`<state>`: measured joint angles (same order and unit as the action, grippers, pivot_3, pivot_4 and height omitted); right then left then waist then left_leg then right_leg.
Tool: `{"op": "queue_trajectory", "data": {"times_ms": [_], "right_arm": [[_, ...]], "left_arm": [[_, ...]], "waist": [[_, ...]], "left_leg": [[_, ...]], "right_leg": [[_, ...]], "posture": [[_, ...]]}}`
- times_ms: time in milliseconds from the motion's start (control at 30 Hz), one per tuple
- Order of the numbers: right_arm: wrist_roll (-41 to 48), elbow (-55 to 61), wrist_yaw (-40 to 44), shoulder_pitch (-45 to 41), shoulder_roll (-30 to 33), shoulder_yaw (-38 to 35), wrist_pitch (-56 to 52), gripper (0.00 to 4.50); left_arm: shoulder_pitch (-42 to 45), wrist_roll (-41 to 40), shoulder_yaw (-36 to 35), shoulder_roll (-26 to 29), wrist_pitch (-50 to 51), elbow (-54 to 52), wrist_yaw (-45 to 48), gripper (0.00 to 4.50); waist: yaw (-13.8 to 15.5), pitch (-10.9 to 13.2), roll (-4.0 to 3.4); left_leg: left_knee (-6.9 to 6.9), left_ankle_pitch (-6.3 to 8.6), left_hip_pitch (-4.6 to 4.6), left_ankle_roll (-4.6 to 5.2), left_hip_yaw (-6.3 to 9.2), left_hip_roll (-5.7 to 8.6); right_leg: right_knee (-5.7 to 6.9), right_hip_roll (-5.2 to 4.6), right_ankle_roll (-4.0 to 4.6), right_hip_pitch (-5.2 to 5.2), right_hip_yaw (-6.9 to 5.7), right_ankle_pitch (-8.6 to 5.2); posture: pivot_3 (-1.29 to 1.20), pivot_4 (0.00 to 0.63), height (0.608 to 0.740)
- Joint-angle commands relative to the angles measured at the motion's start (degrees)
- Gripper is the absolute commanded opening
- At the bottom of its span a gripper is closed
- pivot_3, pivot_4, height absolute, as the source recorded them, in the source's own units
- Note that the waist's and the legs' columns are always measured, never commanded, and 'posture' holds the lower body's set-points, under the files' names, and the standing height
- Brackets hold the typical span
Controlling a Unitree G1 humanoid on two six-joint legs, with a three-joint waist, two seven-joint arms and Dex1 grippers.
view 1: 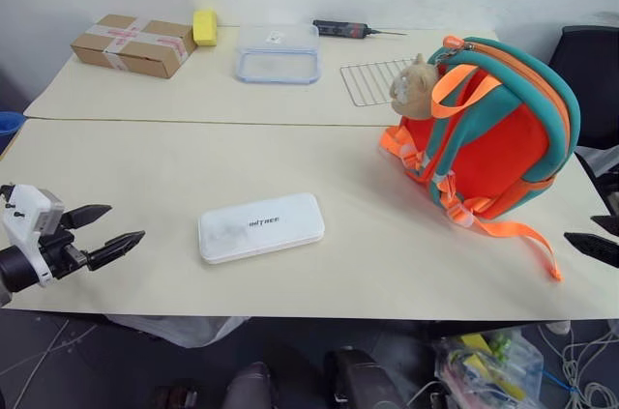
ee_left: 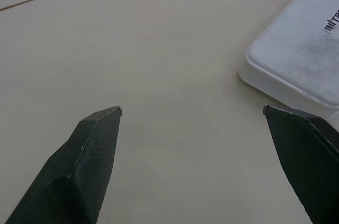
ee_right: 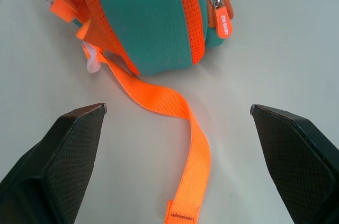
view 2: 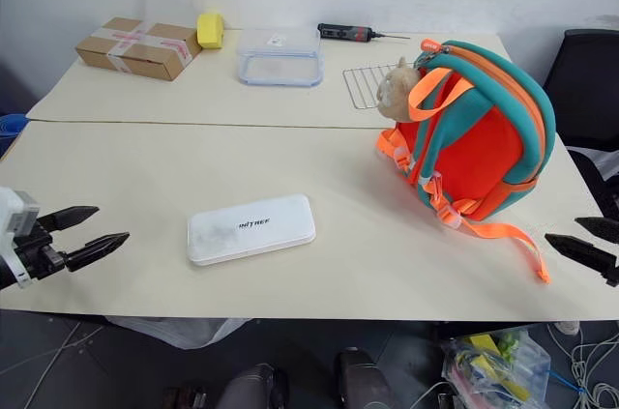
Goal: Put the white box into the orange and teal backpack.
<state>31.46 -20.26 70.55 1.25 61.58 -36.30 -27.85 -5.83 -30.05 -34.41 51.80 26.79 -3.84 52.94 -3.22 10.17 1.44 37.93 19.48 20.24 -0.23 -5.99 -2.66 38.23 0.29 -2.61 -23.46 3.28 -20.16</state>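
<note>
The white box lies flat near the front of the cream table, with dark lettering on its top. To its left, at the table's front edge, my left gripper is open and holds nothing; in the left wrist view the white box lies just beyond one finger. The orange and teal backpack stands upright on the right with a tan plush animal on it. My right gripper is open and holds nothing at the right edge, near the backpack's loose orange strap.
At the back of the table are a brown taped cardboard box, a yellow sponge, a clear lidded container, a wire rack and a black tool. A black chair stands at the right.
</note>
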Motion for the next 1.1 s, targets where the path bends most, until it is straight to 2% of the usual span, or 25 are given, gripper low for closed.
{"op": "queue_trajectory", "data": {"times_ms": [33, 433, 600, 700, 867, 1000, 1067, 1100], "right_arm": [[-0.42, -0.55, -0.71, -1.11, 0.37, -0.99, 1.41, 4.47], [-1.98, -0.57, -1.62, -2.41, 0.31, 0.18, 2.13, 4.47], [-5.18, 6.39, -1.68, 1.49, 0.0, 3.05, 5.04, 4.47], [-1.75, 15.94, 0.09, 4.63, -0.87, 3.43, 1.66, 3.88], [-0.76, 32.31, -1.8, 7.8, -2.61, 8.62, -1.18, 2.14], [0.11, 41.5, -7.07, 5.12, -6.23, 15.31, -3.18, 0.68], [-0.42, 44.22, -11.27, 0.3, -9.57, 20.94, -4.63, 0.01], [-1.15, 44.78, -13.01, -1.93, -11.03, 23.33, -4.83, 0.0]], "left_arm": [[0.99, -0.54, -0.58, 0.47, 1.0, -0.68, -0.64, 4.5], [1.38, 0.55, -0.11, 1.0, 1.38, -0.13, -0.51, 4.5], [-1.32, 4.0, 1.98, 3.31, -1.01, -0.99, 2.39, 4.5], [-1.92, 4.1, 3.18, 3.86, -0.77, -2.16, 3.56, 3.92], [-1.92, 7.6, 9.71, 3.19, -2.72, -5.39, 3.12, 2.35], [-1.32, 9.54, 13.79, 2.14, -3.02, -7.06, 1.48, 1.0], [-0.04, 9.81, 14.88, 2.51, -1.65, -6.68, 0.94, 0.38], [0.37, 9.73, 15.41, 2.8, -1.34, -6.62, 1.32, 0.08]], "waist": [[0.0, 0.0, -0.01], [-0.1, 0.0, -0.01], [-0.15, 0.0, -0.01], [-0.12, 0.02, -0.03], [-0.04, 0.02, -0.04], [-0.03, -0.01, 0.02], [-0.14, -0.01, 0.03], [-0.27, -0.01, 0.07]], "left_leg": [[0.0, 0.0, 0.0, -0.01, 0.0, 0.0], [0.0, -0.1, -0.01, -0.2, -0.01, 0.0], [0.0, -0.1, -0.01, -0.2, -0.01, -0.01], [-0.01, -0.09, 0.0, -0.21, -0.01, -0.01], [-0.01, -0.09, -0.01, -0.21, 0.02, -0.02], [-0.01, -0.09, 0.02, -0.22, 0.05, -0.01], [0.0, -0.11, 0.05, -0.26, 0.05, -0.01], [0.03, -0.12, 0.04, -0.27, 0.04, -0.01]], "right_leg": [[0.0, 0.0, 0.0, 0.0, 0.0, 0.0], [0.02, 0.01, 0.0, -0.01, 0.0, 0.0], [0.02, 0.01, 0.0, -0.01, 0.0, 0.0], [0.01, 0.01, 0.0, -0.01, 0.0, 0.0], [0.08, 0.01, 0.0, 0.0, -0.01, 0.0], [0.08, 0.01, 0.0, -0.01, -0.03, 0.0], [0.07, 0.01, 0.0, -0.05, -0.03, 0.0], [0.11, 0.01, 0.0, -0.04, -0.03, 0.0]], "posture": [[0.0, 0.15, 0.74], [0.0, 0.15, 0.74], [0.0, 0.15, 0.74], [0.0, 0.15, 0.74], [0.0, 0.15, 0.74], [0.0, 0.15, 0.74], [0.0, 0.15, 0.74], [0.0, 0.15, 0.74]]}}
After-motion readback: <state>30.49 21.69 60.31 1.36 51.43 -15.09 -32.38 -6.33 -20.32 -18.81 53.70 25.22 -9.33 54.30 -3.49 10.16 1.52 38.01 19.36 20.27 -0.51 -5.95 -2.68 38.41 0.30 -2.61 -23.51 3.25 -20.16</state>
